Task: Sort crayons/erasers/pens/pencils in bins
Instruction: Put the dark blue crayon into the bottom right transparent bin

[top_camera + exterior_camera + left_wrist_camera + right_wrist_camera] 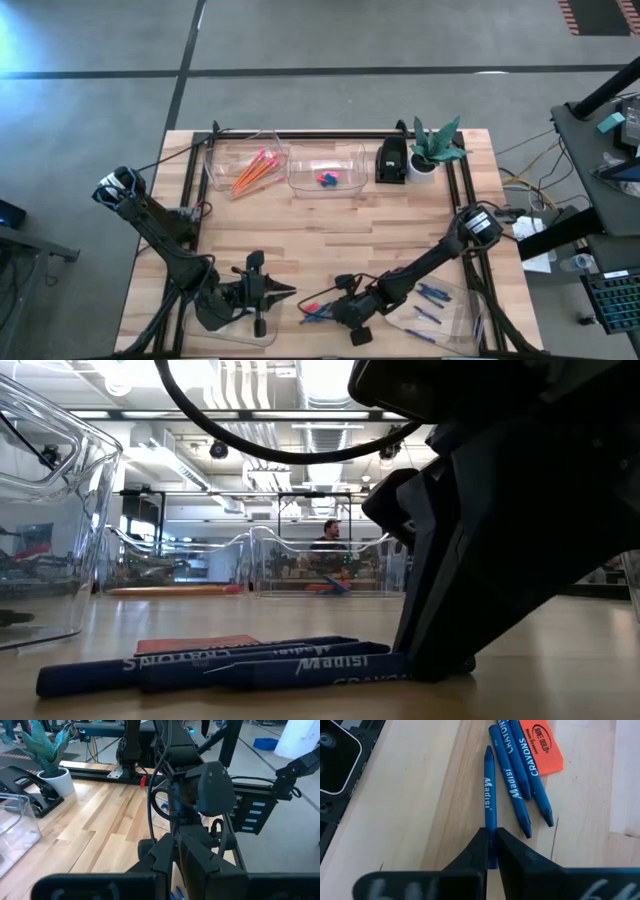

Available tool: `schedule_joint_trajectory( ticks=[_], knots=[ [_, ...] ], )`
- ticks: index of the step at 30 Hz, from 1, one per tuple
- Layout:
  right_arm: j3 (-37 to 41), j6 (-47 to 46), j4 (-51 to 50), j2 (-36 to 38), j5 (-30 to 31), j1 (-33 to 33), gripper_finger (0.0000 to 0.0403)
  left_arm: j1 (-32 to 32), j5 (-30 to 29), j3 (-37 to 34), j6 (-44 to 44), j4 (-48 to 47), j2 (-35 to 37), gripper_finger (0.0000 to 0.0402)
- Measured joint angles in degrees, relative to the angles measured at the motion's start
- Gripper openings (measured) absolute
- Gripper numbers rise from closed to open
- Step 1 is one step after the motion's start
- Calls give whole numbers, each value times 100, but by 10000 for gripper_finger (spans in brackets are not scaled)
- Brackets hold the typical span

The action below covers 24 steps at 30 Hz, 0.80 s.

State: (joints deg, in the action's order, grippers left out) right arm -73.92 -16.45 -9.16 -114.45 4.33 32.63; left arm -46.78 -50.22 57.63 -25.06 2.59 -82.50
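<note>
Near the front edge of the bench: three blue crayons (509,767) lie side by side on the wood, with an orange-red eraser (542,747) touching the far one.
Right gripper (491,837): it is low on the bench, at the front, just left of the front right bin. Its two dark fingers are closed at the end of one blue crayon (489,795), the one that lies a little apart from the other two.
That crayon: it is flat on the wood, with white letters along its side.
Left gripper (262,293): it waits at the front left of the bench, over a clear bin (205,330). Its fingers are closed with nothing between them.
Front right bin (455,325): a few blue crayons (430,294) are inside it.
Back left bin (225,160): long orange pencils (255,170) with pink ends lie in it in a slanted bunch.
Back middle bin (345,170): small blue and pink-red erasers (326,180) sit in the middle of it.
Back right of the bench: a black hole punch stands beside a green plant in a white pot (432,150).
Far room, low view: a person (329,538) shows behind the back bins, too small to tell more.
</note>
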Motion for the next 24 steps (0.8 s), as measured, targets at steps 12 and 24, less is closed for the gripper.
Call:
schedule_joint_trajectory(
  ticks=[12,24],
  knots=[
    [33,245,-974,1151,118,32,18,0,-2,2,0,-2,0,18],
    [39,-1600,-3411,2942,1351,437,18,11,0,0,-4,-2,0,18]
  ],
)
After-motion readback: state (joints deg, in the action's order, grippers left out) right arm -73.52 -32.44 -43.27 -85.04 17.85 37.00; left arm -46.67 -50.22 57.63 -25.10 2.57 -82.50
